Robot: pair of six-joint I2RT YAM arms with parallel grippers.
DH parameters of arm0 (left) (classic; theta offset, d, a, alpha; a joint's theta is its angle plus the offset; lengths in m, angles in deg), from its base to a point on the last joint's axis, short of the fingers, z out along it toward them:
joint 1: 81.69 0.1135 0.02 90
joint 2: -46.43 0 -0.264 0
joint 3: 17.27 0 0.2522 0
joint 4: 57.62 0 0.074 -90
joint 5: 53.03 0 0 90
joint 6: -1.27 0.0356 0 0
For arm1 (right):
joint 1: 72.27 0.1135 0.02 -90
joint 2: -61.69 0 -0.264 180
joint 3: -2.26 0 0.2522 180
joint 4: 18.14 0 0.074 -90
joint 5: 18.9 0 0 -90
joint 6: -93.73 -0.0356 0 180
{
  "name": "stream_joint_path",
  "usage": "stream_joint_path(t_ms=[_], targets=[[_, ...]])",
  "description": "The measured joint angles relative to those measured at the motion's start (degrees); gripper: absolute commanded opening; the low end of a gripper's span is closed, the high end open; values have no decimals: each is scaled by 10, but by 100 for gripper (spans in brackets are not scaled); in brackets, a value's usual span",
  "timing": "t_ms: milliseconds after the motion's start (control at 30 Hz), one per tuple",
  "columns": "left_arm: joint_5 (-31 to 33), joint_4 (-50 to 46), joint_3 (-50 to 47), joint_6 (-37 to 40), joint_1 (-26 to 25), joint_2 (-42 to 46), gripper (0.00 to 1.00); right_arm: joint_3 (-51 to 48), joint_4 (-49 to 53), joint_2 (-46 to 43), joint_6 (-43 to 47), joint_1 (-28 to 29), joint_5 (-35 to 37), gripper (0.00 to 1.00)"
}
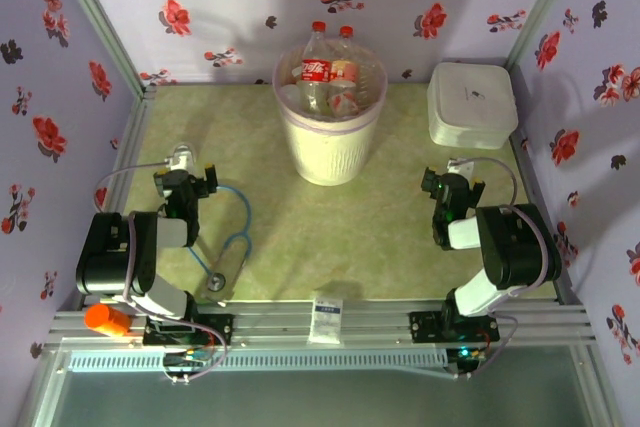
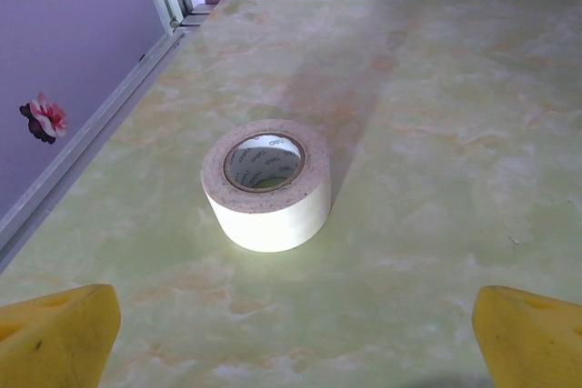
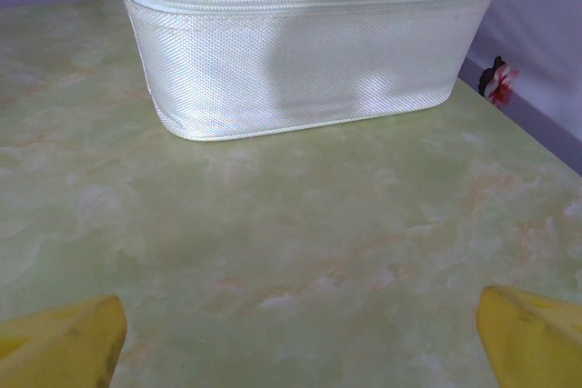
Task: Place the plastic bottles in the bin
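Note:
The cream ribbed bin point(image 1: 329, 143) with its pinkish liner stands at the back middle of the table. Several clear plastic bottles point(image 1: 318, 74) with red labels and red caps poke out of its top. My left gripper point(image 1: 186, 179) rests folded back at the left, open, its yellow fingertips point(image 2: 55, 338) wide apart over bare table, nothing between them. At the right my right gripper point(image 1: 455, 187) is also open and empty, its fingertips point(image 3: 536, 338) spread over bare table. Both grippers are well apart from the bin.
A roll of cream tape point(image 2: 265, 184) lies just ahead of the left gripper. A white lidded box point(image 3: 309, 43) sits ahead of the right gripper at the back right. A blue stethoscope point(image 1: 235, 237) lies front left; a small packet point(image 1: 326, 317) rests on the front rail.

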Motion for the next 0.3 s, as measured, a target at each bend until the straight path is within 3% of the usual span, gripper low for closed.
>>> stream_joint_path(t_ms=[300], targets=[[0,0,0,0,0,0,100,8,3,0,0,-10,-15,99]])
